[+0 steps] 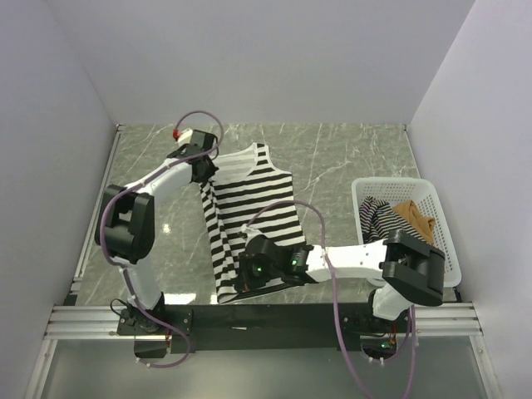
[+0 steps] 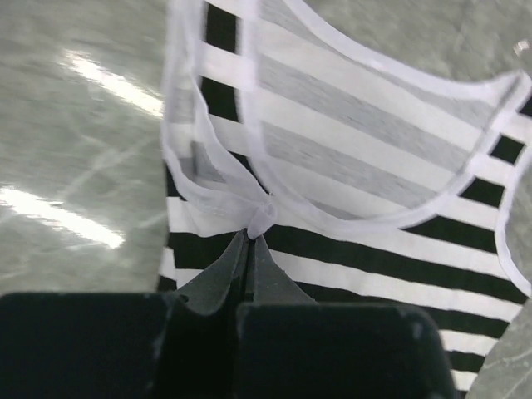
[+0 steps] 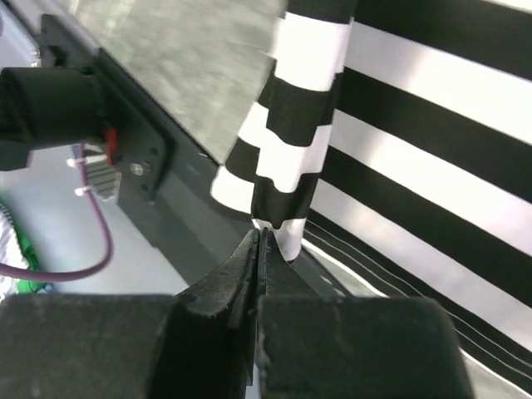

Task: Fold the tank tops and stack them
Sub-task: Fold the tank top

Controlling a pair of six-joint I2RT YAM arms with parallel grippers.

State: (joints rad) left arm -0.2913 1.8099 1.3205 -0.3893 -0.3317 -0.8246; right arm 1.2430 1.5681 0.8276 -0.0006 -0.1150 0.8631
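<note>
The wide-striped black-and-white tank top [image 1: 249, 208] lies on the table, its left side folded over lengthwise. My left gripper [image 1: 205, 169] is shut on its white-trimmed strap [image 2: 259, 218] at the far left. My right gripper [image 1: 249, 278] is shut on its bottom hem [image 3: 278, 220] near the table's front edge. The thin-striped tank top [image 1: 378, 218] and the tan-brown tank top [image 1: 416, 218] lie bunched in the basket at the right.
A white plastic lattice basket [image 1: 440, 229] stands at the right of the marble-patterned table [image 1: 349, 154]. A black rail [image 1: 274, 316] runs along the front edge. White walls close in on the left, back and right.
</note>
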